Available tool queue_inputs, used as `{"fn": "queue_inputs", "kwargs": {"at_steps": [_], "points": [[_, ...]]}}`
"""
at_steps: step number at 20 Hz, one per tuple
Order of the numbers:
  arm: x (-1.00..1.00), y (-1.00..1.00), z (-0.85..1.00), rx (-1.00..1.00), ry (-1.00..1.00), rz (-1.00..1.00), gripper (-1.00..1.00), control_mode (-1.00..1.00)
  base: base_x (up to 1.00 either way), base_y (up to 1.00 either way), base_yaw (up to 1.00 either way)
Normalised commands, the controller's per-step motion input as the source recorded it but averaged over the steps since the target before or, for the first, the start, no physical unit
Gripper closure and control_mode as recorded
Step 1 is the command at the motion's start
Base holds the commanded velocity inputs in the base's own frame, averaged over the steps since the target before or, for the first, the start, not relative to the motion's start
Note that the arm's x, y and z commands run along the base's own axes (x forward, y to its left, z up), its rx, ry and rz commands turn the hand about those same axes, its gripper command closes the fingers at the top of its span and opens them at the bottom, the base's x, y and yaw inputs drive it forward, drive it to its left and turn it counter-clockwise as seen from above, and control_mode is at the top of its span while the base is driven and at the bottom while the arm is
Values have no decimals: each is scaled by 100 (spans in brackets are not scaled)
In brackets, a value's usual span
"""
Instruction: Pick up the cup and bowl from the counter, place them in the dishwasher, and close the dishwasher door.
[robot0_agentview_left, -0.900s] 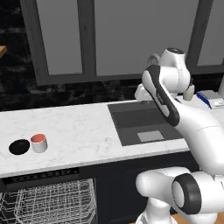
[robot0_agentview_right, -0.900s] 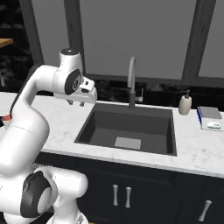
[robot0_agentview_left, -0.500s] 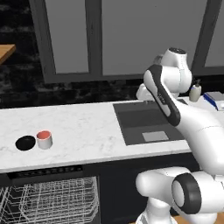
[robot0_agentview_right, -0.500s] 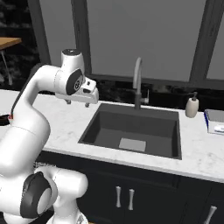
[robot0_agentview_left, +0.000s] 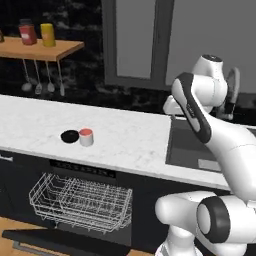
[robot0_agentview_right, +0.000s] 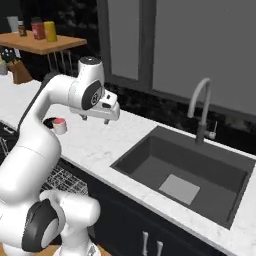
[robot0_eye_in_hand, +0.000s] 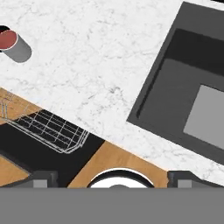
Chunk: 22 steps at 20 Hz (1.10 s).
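Pincer (robot0_agentview_right: 95, 118) spread wide, empty. Cup (robot0_eye_in_hand: 14, 45) at ten o'clock touching bowl (robot0_agentview_left: 70, 135); risks nudging both during grab.

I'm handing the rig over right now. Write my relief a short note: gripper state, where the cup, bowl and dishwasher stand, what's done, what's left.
Gripper: empty, fingers wide apart, raised over the counter beside the sink.
Cup and bowl: side by side on the counter above the dishwasher; cup on the sink side.
Dishwasher door folded down, rack pulled out, nothing in it.
Done: nothing placed yet.
Left: pick up cup and bowl, load both into the rack, close the door.
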Motion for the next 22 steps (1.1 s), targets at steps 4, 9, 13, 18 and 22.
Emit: {"fn": "queue_inputs", "kwargs": {"at_steps": [4, 9, 13, 18, 22], "points": [[0, 0, 0, 0, 0, 0, -100, 100, 0, -30, 71], [0, 0, 0, 0, 0, 0, -100, 100, 0, -24, 66], [0, 0, 0, 0, 0, 0, -100, 100, 0, -38, 57], [0, 0, 0, 0, 0, 0, -100, 100, 0, -43, 43], [0, 0, 0, 0, 0, 0, -100, 100, 0, -53, 35]]}}
